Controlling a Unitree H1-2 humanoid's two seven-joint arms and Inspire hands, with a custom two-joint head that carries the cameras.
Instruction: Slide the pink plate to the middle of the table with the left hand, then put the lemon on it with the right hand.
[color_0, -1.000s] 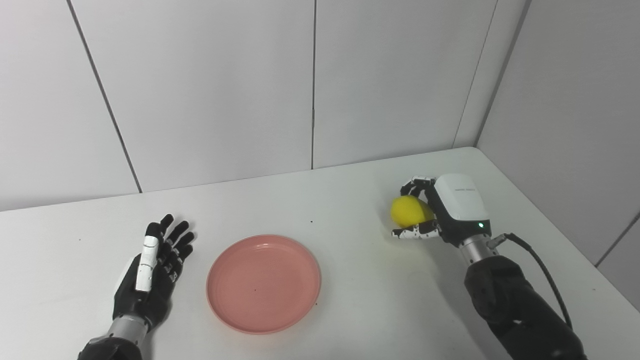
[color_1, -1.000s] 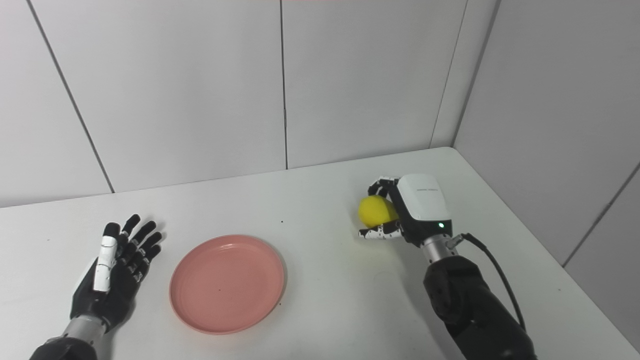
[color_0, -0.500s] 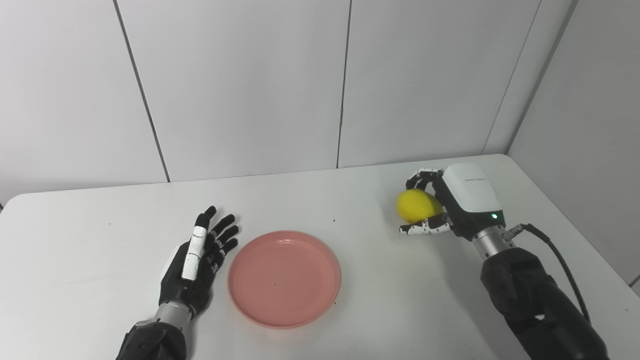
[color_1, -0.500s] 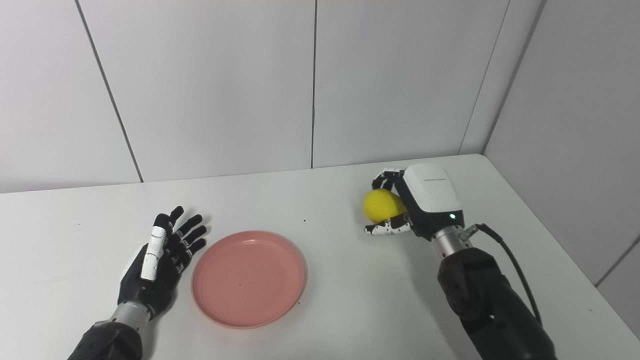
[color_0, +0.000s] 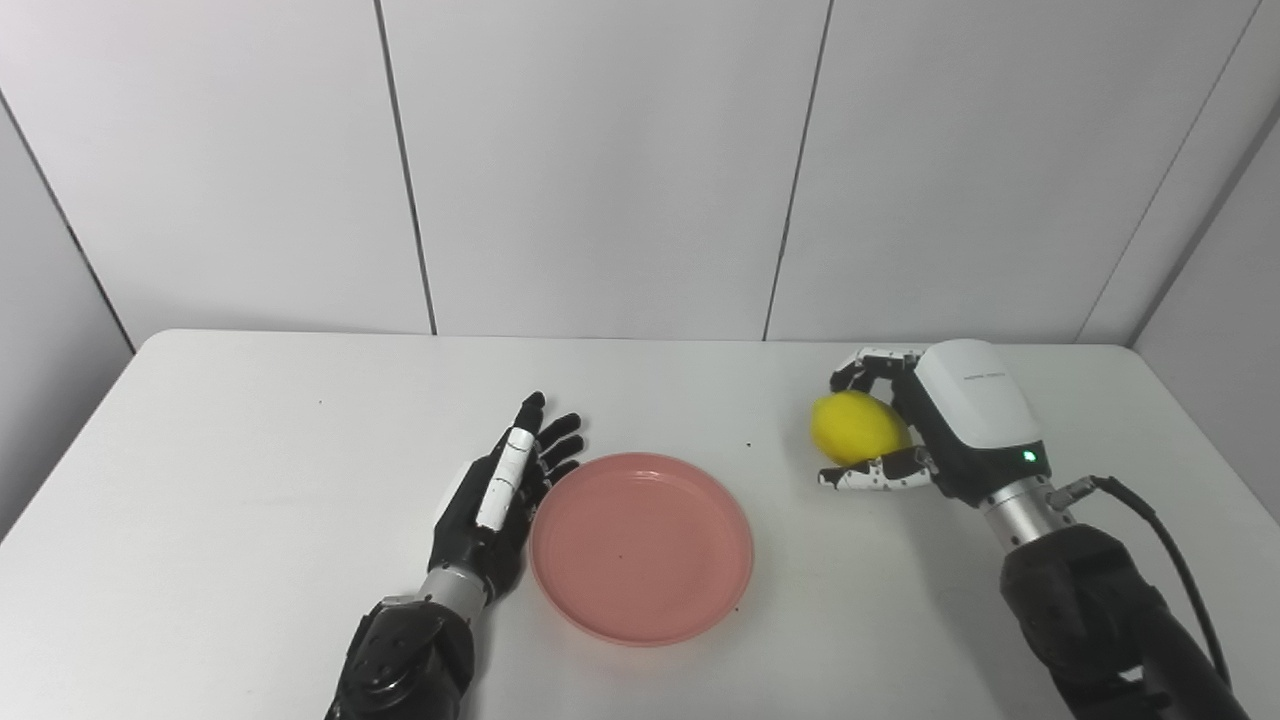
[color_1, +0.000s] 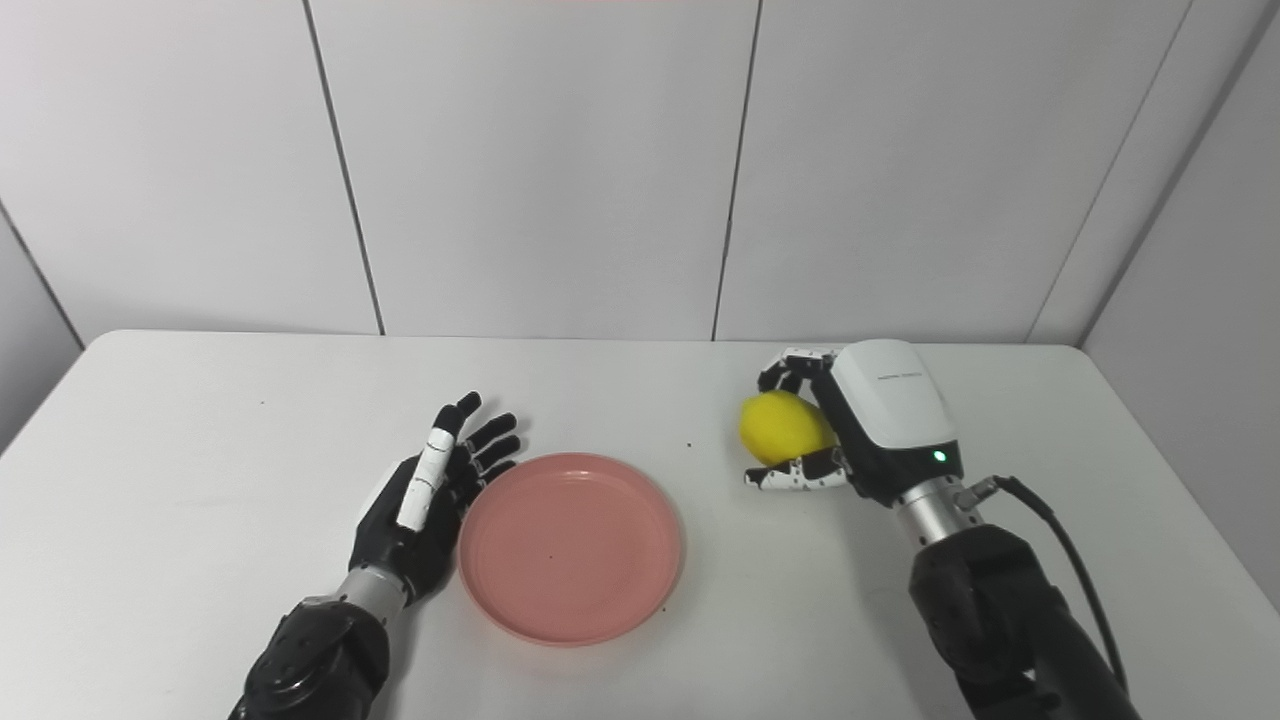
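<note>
The pink plate (color_0: 641, 548) lies flat on the white table (color_0: 250, 450), near its middle. My left hand (color_0: 497, 495) is open, palm turned sideways toward the plate, fingers spread, its side against the plate's left rim. My right hand (color_0: 935, 428) is shut on the yellow lemon (color_0: 857, 427), fingers behind it and thumb in front of it, to the right of the plate and apart from it. I cannot tell whether the lemon touches the table. All of these also show in the right eye view: the plate (color_1: 571, 548), the left hand (color_1: 428, 500), the lemon (color_1: 783, 426).
White wall panels stand behind the table and at its right side. The table's left edge (color_0: 60, 470) and right edge (color_0: 1215, 450) are in view. A black cable (color_0: 1165, 540) runs from my right wrist. A small dark speck (color_0: 745, 443) lies between plate and lemon.
The camera has swung left, showing the whole table. My left hand has moved right up against the plate's rim. My right hand with the lemon has shifted left toward the plate.
</note>
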